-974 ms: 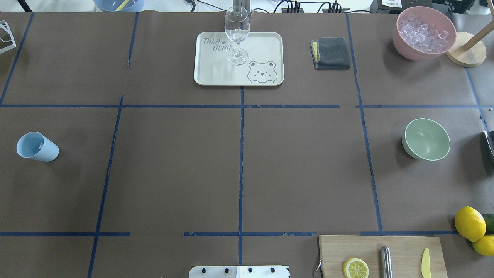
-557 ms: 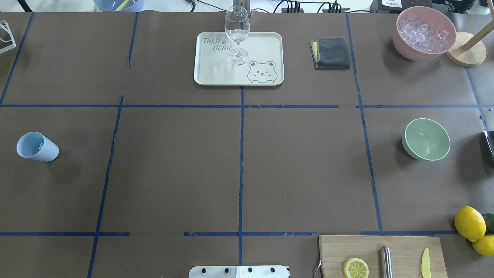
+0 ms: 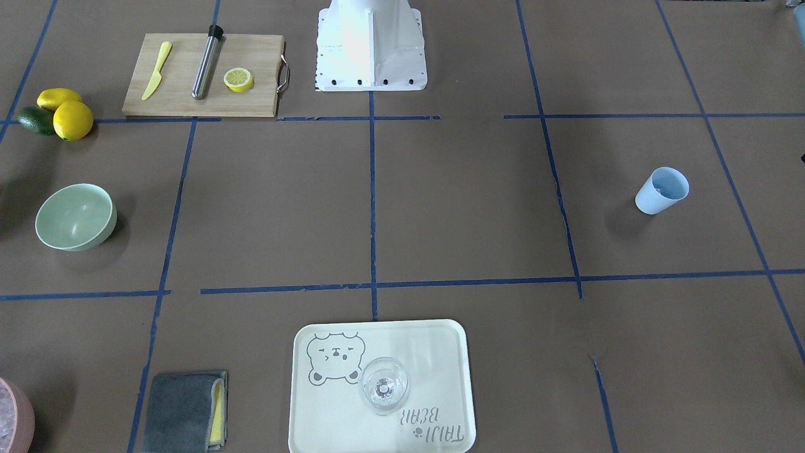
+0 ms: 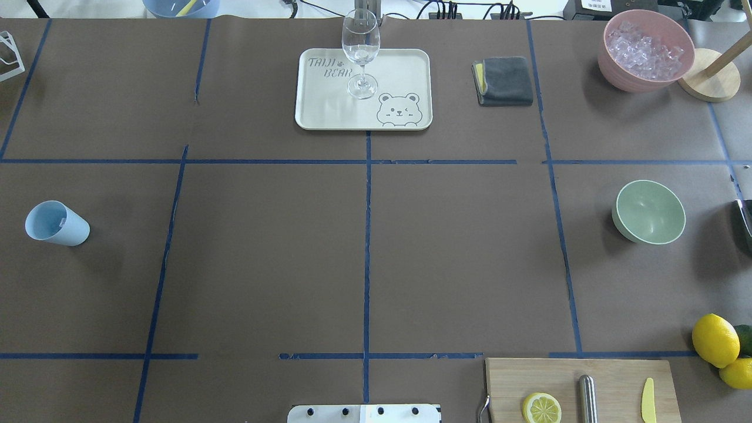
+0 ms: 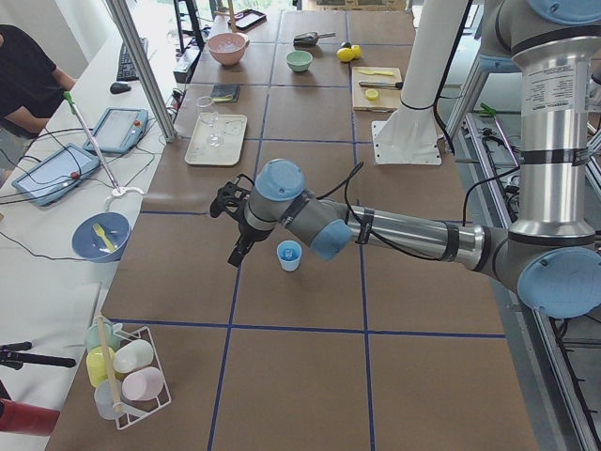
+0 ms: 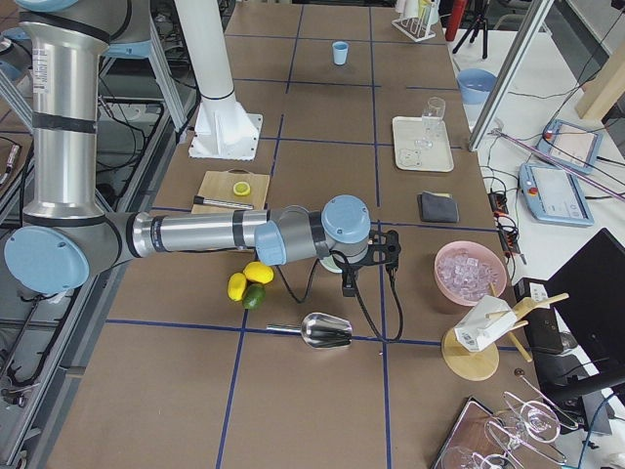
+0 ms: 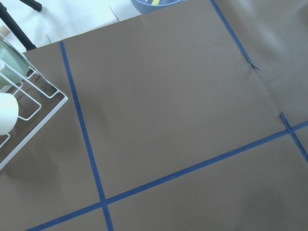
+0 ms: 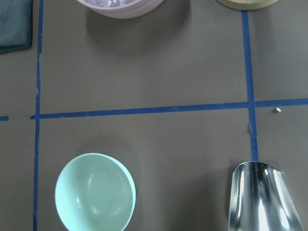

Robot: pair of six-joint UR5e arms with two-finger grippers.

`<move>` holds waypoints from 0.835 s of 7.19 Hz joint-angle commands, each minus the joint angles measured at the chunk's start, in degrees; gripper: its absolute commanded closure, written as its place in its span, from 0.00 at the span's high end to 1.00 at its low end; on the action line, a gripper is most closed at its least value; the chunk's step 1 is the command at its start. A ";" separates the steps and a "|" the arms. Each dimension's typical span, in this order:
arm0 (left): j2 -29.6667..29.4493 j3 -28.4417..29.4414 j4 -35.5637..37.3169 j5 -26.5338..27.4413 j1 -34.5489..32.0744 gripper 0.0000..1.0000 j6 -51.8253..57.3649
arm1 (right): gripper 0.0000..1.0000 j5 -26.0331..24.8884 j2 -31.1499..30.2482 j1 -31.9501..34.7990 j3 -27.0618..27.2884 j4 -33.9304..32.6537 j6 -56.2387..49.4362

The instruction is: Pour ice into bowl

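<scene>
The pale mint-green bowl (image 4: 648, 211) stands upright at the table's right side; it also shows in the front view (image 3: 75, 216) and the right wrist view (image 8: 95, 191). A light blue cup (image 4: 57, 223) stands at the far left, with a small clear piece of ice (image 4: 61, 222) showing inside. My left gripper (image 5: 238, 252) hangs above the table just beside the cup (image 5: 289, 255). My right gripper (image 6: 348, 285) hangs over the bowl's area. Both show only in side views, and both are open.
A pink container (image 4: 646, 50) of whitish lumps stands at the back right. A metal scoop (image 8: 262, 197) lies to the right of the bowl. A tray (image 4: 329, 111) bears a wine glass (image 4: 360, 53). A grey cloth (image 4: 504, 81), a cutting board (image 4: 611, 376) and lemons (image 4: 715, 339) are also there.
</scene>
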 commanded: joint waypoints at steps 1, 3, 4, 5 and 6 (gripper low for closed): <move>4.82 -1.46 -13.28 8.61 8.60 1.00 -15.42 | 1.00 -1.64 0.22 -6.60 -0.35 5.16 7.97; 9.99 -7.86 -13.39 14.58 10.38 1.00 -17.40 | 1.00 -10.50 -0.48 -16.26 -3.49 20.84 24.12; 10.54 -9.54 -13.48 14.69 10.56 1.00 -19.93 | 1.00 -12.62 -0.31 -19.96 -9.34 31.80 30.72; 10.54 -10.34 -13.48 15.91 12.04 1.00 -21.96 | 1.00 -16.82 -0.30 -23.82 -11.49 38.61 37.49; 10.63 -10.96 -13.57 19.67 13.45 1.00 -23.11 | 1.00 -17.64 -0.57 -25.51 -12.56 39.89 38.43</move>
